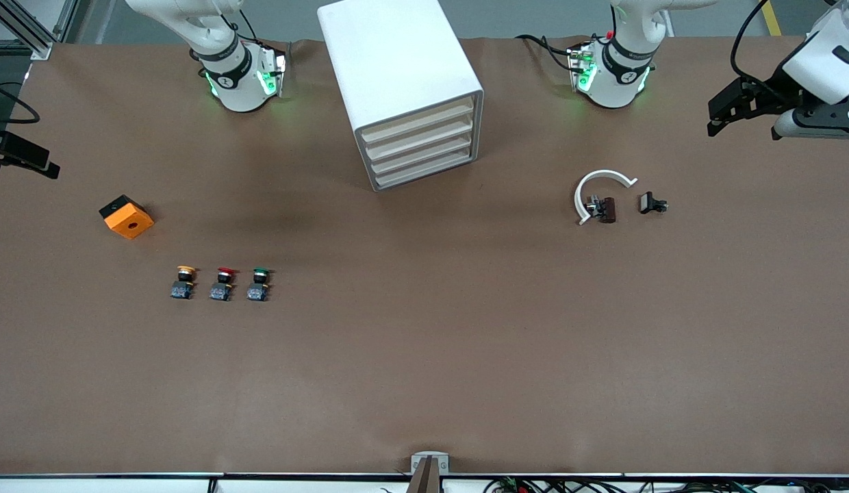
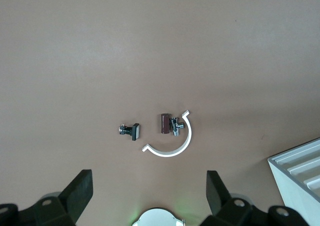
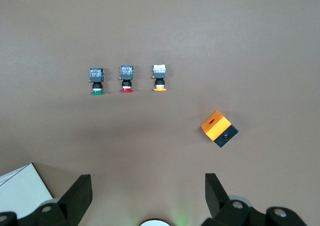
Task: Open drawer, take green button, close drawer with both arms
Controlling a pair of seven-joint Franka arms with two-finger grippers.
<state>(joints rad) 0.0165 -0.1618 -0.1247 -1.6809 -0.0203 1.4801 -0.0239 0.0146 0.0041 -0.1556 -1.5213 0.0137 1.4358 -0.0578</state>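
Note:
The white cabinet (image 1: 404,61) stands at the robots' end of the table with all its drawers shut. The drawer (image 1: 424,163) is third from its top. The green-capped button (image 1: 259,283) lies on the table nearer the front camera, toward the right arm's end, at the end of a row of three; it also shows in the right wrist view (image 3: 96,80). My left gripper (image 2: 148,186) is open and empty, high over the left arm's end of the table (image 1: 722,113). My right gripper (image 3: 147,188) is open and empty, high over the right arm's end.
A red-capped button (image 1: 222,283) and a yellow-capped button (image 1: 183,282) lie beside the green one. An orange box (image 1: 127,216) sits near them. A white curved piece (image 1: 626,181), a brown part (image 1: 607,209) and a small black part (image 1: 652,203) lie toward the left arm's end.

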